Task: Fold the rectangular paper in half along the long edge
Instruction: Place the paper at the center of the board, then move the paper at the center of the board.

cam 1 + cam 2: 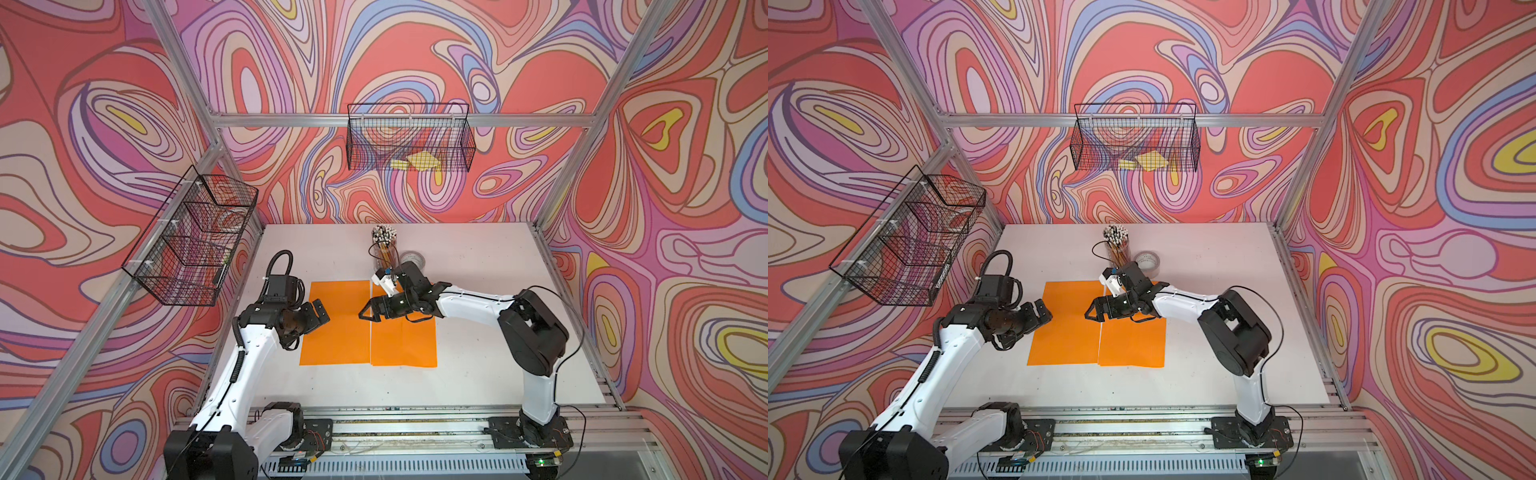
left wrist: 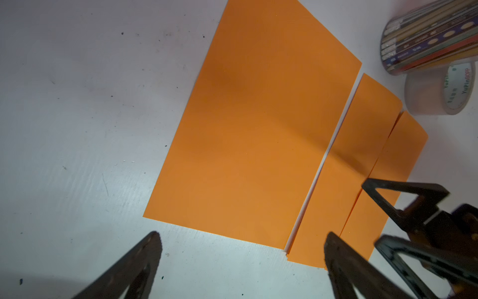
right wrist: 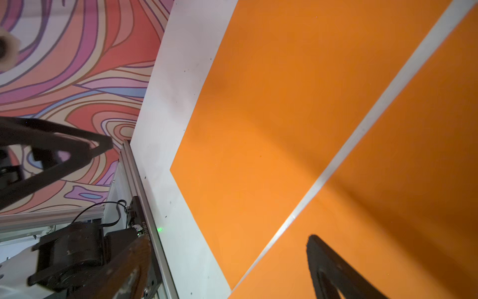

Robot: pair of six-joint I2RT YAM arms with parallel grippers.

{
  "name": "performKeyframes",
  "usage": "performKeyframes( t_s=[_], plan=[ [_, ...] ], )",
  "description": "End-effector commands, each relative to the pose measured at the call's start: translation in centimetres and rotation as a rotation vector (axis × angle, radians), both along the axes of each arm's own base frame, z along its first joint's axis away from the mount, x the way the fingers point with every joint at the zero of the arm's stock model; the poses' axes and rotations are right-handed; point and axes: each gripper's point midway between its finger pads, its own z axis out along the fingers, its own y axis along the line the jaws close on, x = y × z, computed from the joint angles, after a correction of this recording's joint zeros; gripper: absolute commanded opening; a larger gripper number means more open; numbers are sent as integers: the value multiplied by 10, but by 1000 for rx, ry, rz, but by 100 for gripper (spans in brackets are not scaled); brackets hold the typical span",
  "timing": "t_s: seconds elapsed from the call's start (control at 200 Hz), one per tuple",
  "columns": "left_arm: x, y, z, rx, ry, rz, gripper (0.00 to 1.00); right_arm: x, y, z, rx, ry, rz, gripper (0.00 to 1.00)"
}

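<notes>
Bearing "YuPInBOPP", the tape roll [image 2: 429, 90] sits near orange paper [image 2: 253, 134]; both arms' jaws gape empty.

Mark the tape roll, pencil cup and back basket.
tape roll [image 2: 424, 92]: left wrist view, on its clear outer side.
pencil cup [image 1: 385, 254]: in a top view, on the cup wall below the pencil ends.
back basket [image 1: 374, 141]: in a top view, on its mesh wall.

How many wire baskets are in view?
2. One wire basket hangs on the left side rail; the other basket hangs on the back rail. None seems hidden.
</notes>
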Motion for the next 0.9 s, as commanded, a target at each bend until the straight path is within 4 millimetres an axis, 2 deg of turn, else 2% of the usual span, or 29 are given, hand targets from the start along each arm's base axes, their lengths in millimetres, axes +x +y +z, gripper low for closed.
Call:
performKeyframes(
  t_s=[0.0,0.145,0.24,0.325,0.481,0.586,0.671,0.776,0.896],
  plan=[
    [0,-5,0,-36,12,-18,99,3,5,-25,-41,18,2,98],
    [1,-6,-2,-39,12,-19,99,9,4,-40,-56,25,-26,98],
    [0,-6,-3,-39,16,-20,99,13,-6,-48,-67,40,-55,98],
    [0,-6,-3,-41,17,-20,99,19,-25,-54,-55,70,-98,98],
    [1,-8,-6,-51,28,-27,99,24,-78,-61,-56,111,-185,98],
    [2,-10,-8,-64,42,-29,96,18,-110,-56,-110,84,-222,98],
    [4,-13,-9,-84,38,-24,95,14,-126,-46,-136,50,-240,98],
    [7,-14,-13,-95,39,-9,92,15,-123,-30,-117,31,-223,98],
    [11,-10,-18,-70,65,-12,76,20,-110,-4,-50,18,-203,98]
  ],
)
